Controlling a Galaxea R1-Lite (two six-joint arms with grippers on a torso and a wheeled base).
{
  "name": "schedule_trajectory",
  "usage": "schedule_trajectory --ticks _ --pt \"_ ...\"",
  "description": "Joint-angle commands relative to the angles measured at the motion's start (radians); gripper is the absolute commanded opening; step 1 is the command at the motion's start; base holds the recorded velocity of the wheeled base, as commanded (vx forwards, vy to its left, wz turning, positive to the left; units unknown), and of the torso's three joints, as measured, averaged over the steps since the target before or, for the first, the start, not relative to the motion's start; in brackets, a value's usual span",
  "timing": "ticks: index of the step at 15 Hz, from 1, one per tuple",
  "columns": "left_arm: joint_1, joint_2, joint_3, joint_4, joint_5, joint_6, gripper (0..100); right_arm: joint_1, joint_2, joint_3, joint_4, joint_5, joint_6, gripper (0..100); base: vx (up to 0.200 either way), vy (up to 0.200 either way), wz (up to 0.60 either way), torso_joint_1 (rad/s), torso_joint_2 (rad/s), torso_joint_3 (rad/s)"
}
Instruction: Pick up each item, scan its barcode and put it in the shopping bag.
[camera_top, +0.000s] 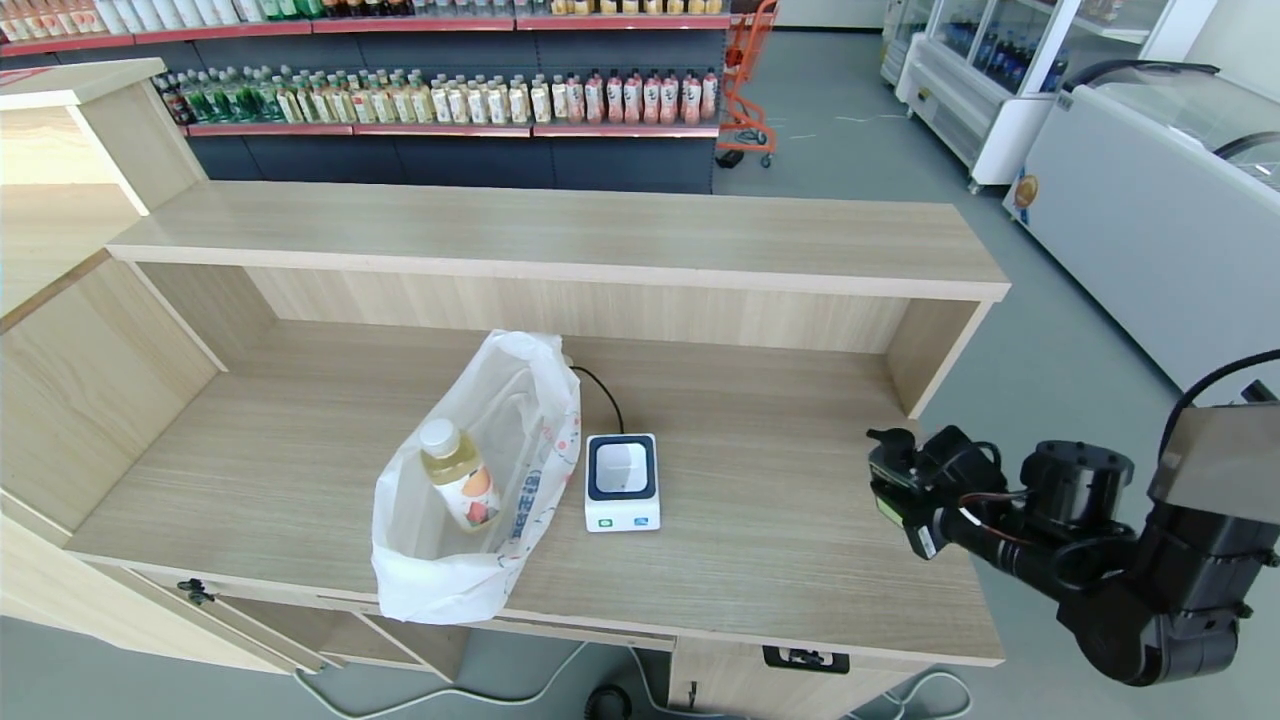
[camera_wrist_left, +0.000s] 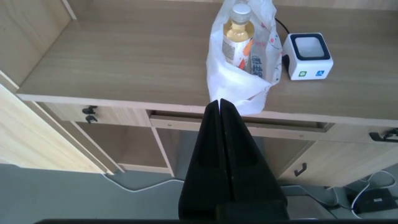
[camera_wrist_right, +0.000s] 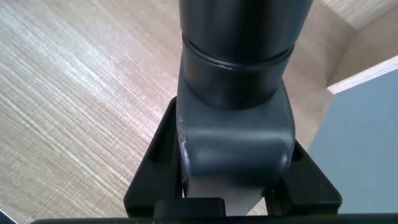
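location type: retail shop, checkout area. indicators: long shelving (camera_top: 450, 130) stocked with rows of bottled drinks (camera_top: 450, 100); glass-door refrigerator (camera_top: 990, 120) and chest freezer (camera_top: 1150, 210) along the aisle; orange trolley (camera_top: 750, 90) at the shelf end; wooden counter (camera_top: 780, 560) carrying a barcode scanner (camera_top: 621, 482) and a shopping bag (camera_top: 450, 580).

— how does my right arm (camera_top: 1100, 560) look on your feed?
— matte black, with round joint caps (camera_top: 1085, 462). just behind the right gripper (camera_top: 897, 470) i see thin red wires (camera_top: 985, 497), a green-and-white sticker (camera_top: 887, 508) and a white label (camera_top: 925, 541). farthest back from it, a flat grey panel (camera_top: 1222, 460) with a black cable (camera_top: 1200, 390) looping over it.
— and my left gripper (camera_wrist_left: 221, 104)?
— two black tapered fingers (camera_wrist_left: 208, 155), with only a thin seam between them.
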Motion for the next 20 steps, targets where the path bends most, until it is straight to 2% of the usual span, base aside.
schedule_trajectory --ticks 1,2,3,4,5,7,8,9,10,11,12,13,16,18,20 --pt "0.0 0.0 0.0 0.0 0.0 0.0 0 -0.031 -0.177 0.091 -0.045 -0.01 -0.007 0 0.0 0.0 0.0 0.0 0.0 0.0" --pt "0.0 0.0 0.0 0.0 0.0 0.0 0 -0.063 -0.259 0.161 -0.066 -0.01 -0.03 0 0.0 0.0 0.0 0.0 0.0 0.0" --pt "0.0 0.001 0.0 0.0 0.0 0.0 0 -0.081 -0.304 0.177 -0.063 -0.01 -0.062 0 0.0 0.0 0.0 0.0 0.0 0.0" --pt "0.0 0.0 0.0 0.0 0.0 0.0 0 -0.144 -0.437 0.174 -0.033 0.004 -0.18 0 0.0 0.0 0.0 0.0 0.0 0.0" --pt "0.0 0.0 0.0 0.0 0.0 0.0 0 -0.164 -0.517 0.167 -0.016 0.025 -0.243 0 0.0 0.0 0.0 0.0 0.0 0.0" --pt "0.0 0.0 0.0 0.0 0.0 0.0 0 -0.158 -0.657 0.167 -0.016 0.154 -0.372 0 0.0 0.0 0.0 0.0 0.0 0.0" --pt "0.0 0.0 0.0 0.0 0.0 0.0 0 -0.158 -0.681 0.166 -0.013 0.186 -0.42 0 0.0 0.0 0.0 0.0 0.0 0.0" --pt "0.0 0.0 0.0 0.0 0.0 0.0 0 -0.14 -0.764 0.163 -0.025 0.33 -0.618 0 0.0 0.0 0.0 0.0 0.0 0.0" --pt "0.0 0.0 0.0 0.0 0.0 0.0 0 -0.084 -0.781 0.158 -0.034 0.455 -0.717 0 0.0 0.0 0.0 0.0 0.0 0.0" --pt "0.0 0.0 0.0 0.0 0.0 0.0 0 -0.051 -0.792 0.16 -0.04 0.498 -0.769 0 0.0 0.0 0.0 0.0 0.0 0.0" --pt "0.0 0.0 0.0 -0.001 0.0 0.0 0 0.055 -0.851 0.166 -0.086 0.582 -0.953 0 0.0 0.0 0.0 0.0 0.0 0.0" --pt "0.0 0.0 0.0 0.0 0.0 0.0 0 0.074 -0.87 0.169 -0.091 0.581 -0.983 0 0.0 0.0 0.0 0.0 0.0 0.0" --pt "0.0 0.0 0.0 0.0 0.0 0.0 0 0.344 -0.994 0.186 -0.065 0.643 -1.319 0 0.0 0.0 0.0 0.0 0.0 0.0" --pt "0.0 0.0 0.0 0.0 0.0 0.0 0 0.506 -0.994 0.186 0.01 0.702 -1.516 0 0.0 0.0 0.0 0.0 0.0 0.0" --pt "0.0 0.0 0.0 0.0 0.0 0.0 0 0.574 -1.052 0.183 0.158 0.72 -1.616 0 0.0 0.0 0.0 0.0 0.0 0.0"
